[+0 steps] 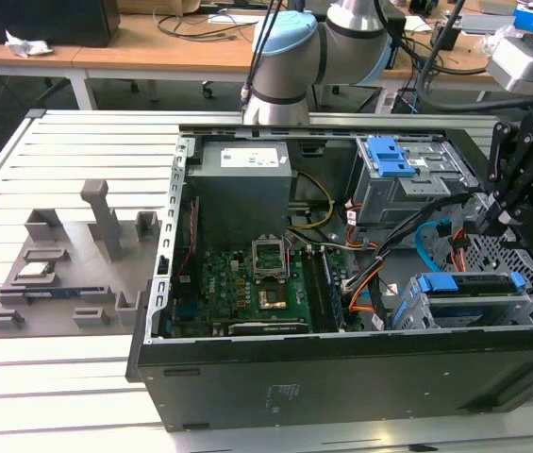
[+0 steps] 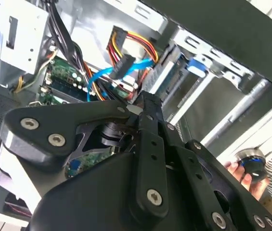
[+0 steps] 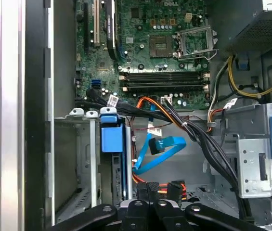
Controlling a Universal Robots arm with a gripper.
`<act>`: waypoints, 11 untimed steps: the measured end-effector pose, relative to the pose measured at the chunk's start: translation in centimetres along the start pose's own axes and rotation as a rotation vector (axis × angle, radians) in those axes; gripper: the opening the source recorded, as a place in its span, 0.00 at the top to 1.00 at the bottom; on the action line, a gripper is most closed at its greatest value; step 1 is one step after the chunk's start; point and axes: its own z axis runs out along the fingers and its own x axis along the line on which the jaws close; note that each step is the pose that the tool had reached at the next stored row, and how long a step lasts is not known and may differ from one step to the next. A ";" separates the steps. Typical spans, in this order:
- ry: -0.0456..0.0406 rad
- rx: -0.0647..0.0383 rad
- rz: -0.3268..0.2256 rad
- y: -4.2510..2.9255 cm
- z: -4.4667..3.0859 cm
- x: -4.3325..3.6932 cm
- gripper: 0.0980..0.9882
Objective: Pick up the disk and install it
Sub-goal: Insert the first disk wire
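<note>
Inside the open case (image 1: 247,377), disk (image 1: 469,286) sits just below pincer (image 1: 492,219).

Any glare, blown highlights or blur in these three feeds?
Exterior view: even light, the disk in its drive cage readable, the end effector dark against the case. Second wrist view: end effector linkage up close, soft and dim; bright washout on the metal behind. First wrist view: motherboard sharp; blown-out white strip along the case wall.

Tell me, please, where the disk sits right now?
The disk sits in the drive cage at the exterior view's right, inside the computer case, just below the gripper and beside the blue cable.
</note>
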 end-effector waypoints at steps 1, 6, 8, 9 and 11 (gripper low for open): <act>0.0004 0.000 0.000 -0.08 0.17 -0.26 0.99; 0.0009 -0.001 0.000 -0.55 0.90 -1.62 0.99; 0.0012 -0.001 0.000 -0.72 1.21 -1.74 0.99; 0.0014 -0.001 0.000 -0.79 1.32 -1.79 0.99; 0.0021 -0.001 0.000 -0.92 1.43 -1.89 0.99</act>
